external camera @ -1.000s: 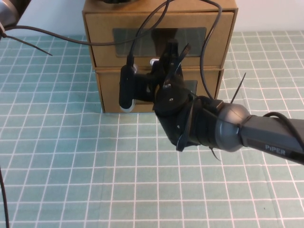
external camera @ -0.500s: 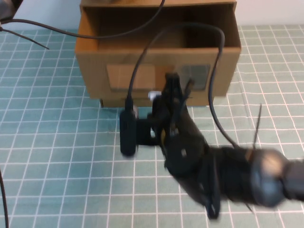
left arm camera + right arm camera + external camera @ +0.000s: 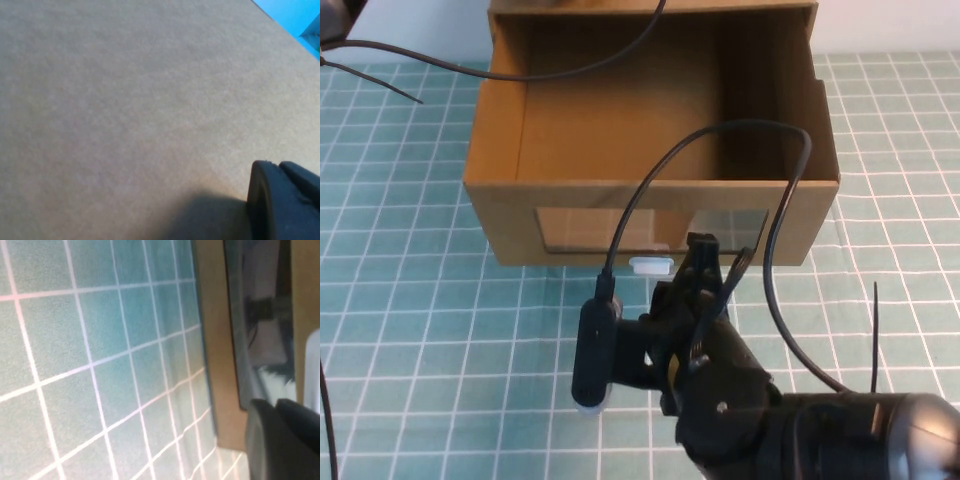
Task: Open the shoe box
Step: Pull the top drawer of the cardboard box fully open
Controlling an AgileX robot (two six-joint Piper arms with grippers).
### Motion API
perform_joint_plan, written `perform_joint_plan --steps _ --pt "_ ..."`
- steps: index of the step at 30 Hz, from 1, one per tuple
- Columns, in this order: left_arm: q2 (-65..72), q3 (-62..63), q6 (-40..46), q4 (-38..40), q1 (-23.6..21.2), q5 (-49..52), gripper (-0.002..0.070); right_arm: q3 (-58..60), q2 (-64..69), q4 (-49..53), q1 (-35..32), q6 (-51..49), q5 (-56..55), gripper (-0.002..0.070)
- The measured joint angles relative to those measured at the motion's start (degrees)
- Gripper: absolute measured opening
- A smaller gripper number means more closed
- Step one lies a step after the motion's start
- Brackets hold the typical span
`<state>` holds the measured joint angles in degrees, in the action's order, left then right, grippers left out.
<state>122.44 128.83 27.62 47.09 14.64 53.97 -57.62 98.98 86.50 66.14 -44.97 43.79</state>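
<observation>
**Desk:** What is the right gripper doing?

**Me:** I have the right gripper (image 3: 712, 258) clenched, jaws together, pointing at the front of the shoe box (image 3: 505, 215). The white pull tab (image 3: 651, 265) sits just beside its tips, to the tool's left. I cannot tell whether the tab is pinched or only touched.

**Desk:** And the box itself?

**Me:** It lies straight ahead of the tool. Its drawer (image 3: 610, 140) stands out toward the gripper with the top open, so I can see the brown floor inside. The clear window (image 3: 650, 230) in the front wall is just past the tab. A black cable (image 3: 720, 130) arcs up from the wrist and over that wall. Under the tool and all around it is the green gridded mat (image 3: 420, 350).

**Desk:** And the left side?

**Me:** The left gripper (image 3: 285, 200) is close up against plain brown cardboard (image 3: 125, 100). I cannot tell its state.
</observation>
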Motion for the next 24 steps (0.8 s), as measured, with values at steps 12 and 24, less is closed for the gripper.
perform_joint_plan --steps 12,24 --pt "-0.5 0.0 0.9 2.4 -0.3 1.3 -0.0004 -8.3 -5.3 -26.8 0.0 19.3 -3.0 0.0284" --pt "-10.4 -1.0 1.7 -0.4 -0.4 10.5 -0.0003 -11.5 -20.6 -53.6 0.0 38.5 5.5 0.0298"
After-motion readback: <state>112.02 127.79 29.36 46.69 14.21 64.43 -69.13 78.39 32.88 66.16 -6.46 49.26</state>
